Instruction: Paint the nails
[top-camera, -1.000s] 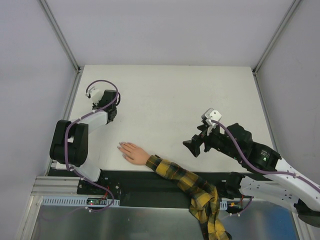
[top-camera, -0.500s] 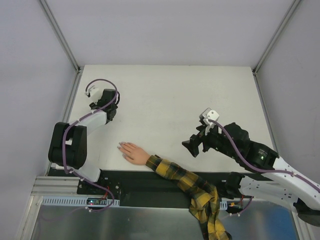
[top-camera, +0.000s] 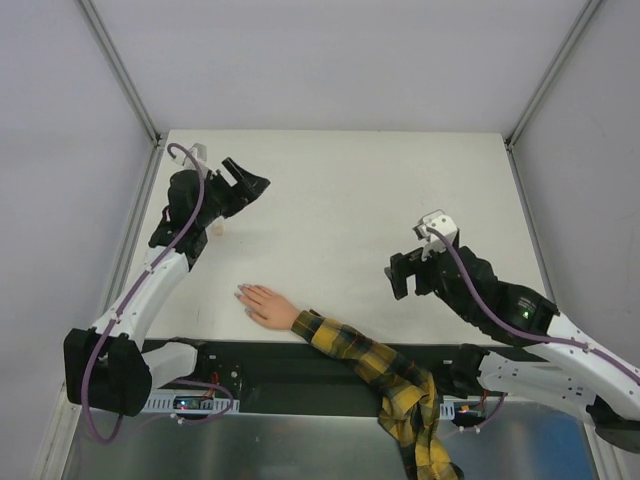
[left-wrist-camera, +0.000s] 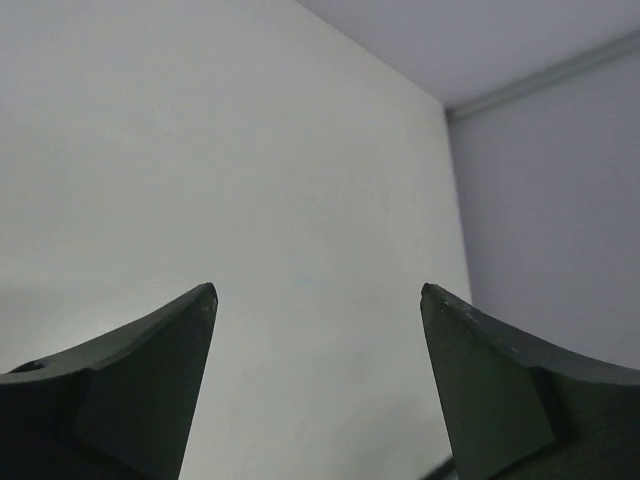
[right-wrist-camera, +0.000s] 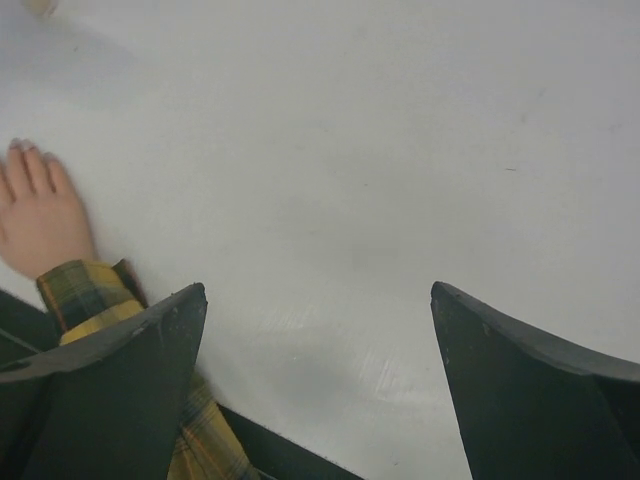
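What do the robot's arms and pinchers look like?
The left arm and right arm are white tubes with chunky black joints, and a purple cable loops along each. The left gripper and right gripper are black, each with two dark wedge-shaped fingers.

The white tabletop (top-camera: 340, 190) I work over carries a small flesh-coloured hand (top-camera: 266, 304), flat by the near edge, left of centre, fingertips toward the left edge. Its plaid sleeve (top-camera: 345, 345) trails off the near edge. A tiny pale speck (top-camera: 218, 229) lies near the left edge, apart from the hand.
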